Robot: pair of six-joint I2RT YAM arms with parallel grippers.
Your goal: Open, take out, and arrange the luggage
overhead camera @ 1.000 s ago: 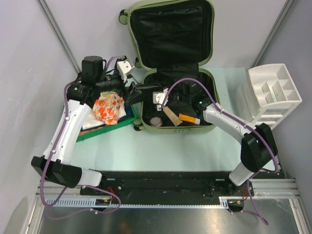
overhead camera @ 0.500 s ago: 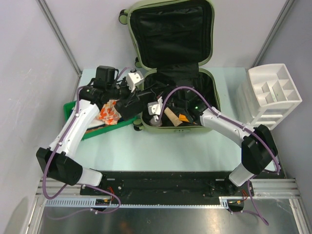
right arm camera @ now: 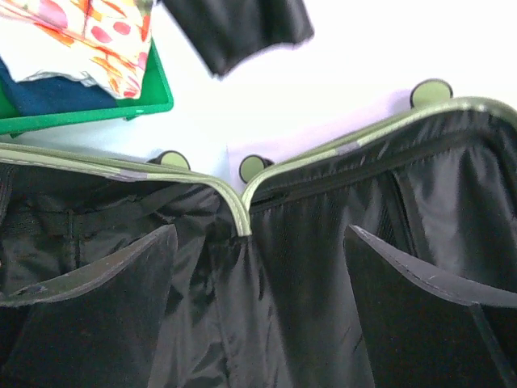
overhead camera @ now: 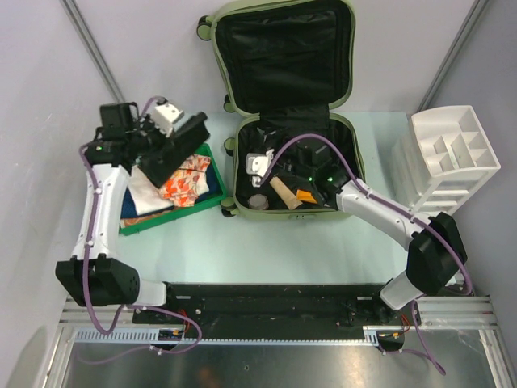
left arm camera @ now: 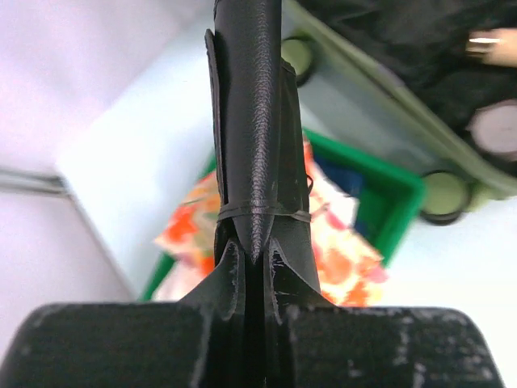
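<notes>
Two arms are busy here, and the luggage (overhead camera: 283, 61) sits wide open at the far middle of the worktop (overhead camera: 307, 242), with its lid standing up at the far side and the black lining on show. The left hand (left arm camera: 252, 250) is clamped tight on a flat black pouch (left arm camera: 250, 121) (leathery, gripped by one end). It hangs over the green tray (right arm camera: 81, 115) on the left, above the floral cloth (overhead camera: 187, 179) lying in it. The right hand (right arm camera: 260, 234) is above the luggage's lower half, towards its left side, fingers spread well apart with nothing between them. At the near edge of that half lie an orange tube (overhead camera: 305, 195), a tan piece (overhead camera: 283, 192) just left of it, and a small round tin (overhead camera: 258, 200). A white organizer (overhead camera: 452, 153) stands on the right, near the luggage.
</notes>
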